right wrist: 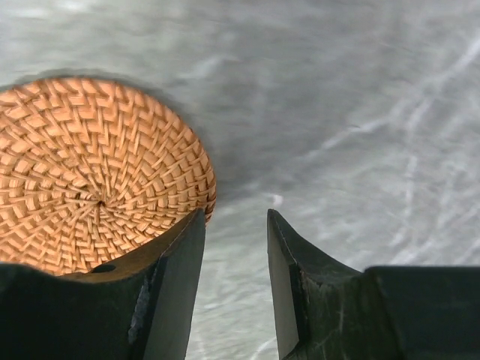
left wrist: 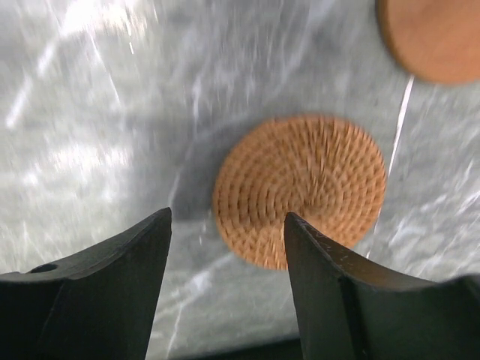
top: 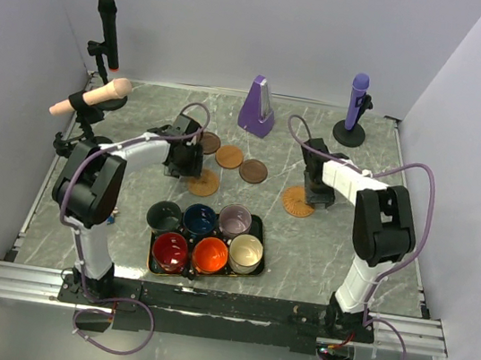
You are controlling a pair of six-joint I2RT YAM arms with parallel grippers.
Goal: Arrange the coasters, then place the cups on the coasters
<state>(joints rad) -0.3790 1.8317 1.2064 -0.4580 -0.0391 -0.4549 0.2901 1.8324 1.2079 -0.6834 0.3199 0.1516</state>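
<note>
**Left tool (left wrist: 226,219) wide open, right tool (right wrist: 236,216) narrowly parted, both empty**

The left tool hangs above a round woven coaster (left wrist: 300,187) lying flat on the marble tabletop (left wrist: 90,135). Beside one finger of the right tool lies another woven coaster (right wrist: 90,172); whether they touch cannot be told. The six cups (top: 209,255) sit in the black tray (top: 260,230), well apart from both tools.

Coasters (top: 229,157) scattered flat, six cups (top: 210,253) clustered upright
</note>
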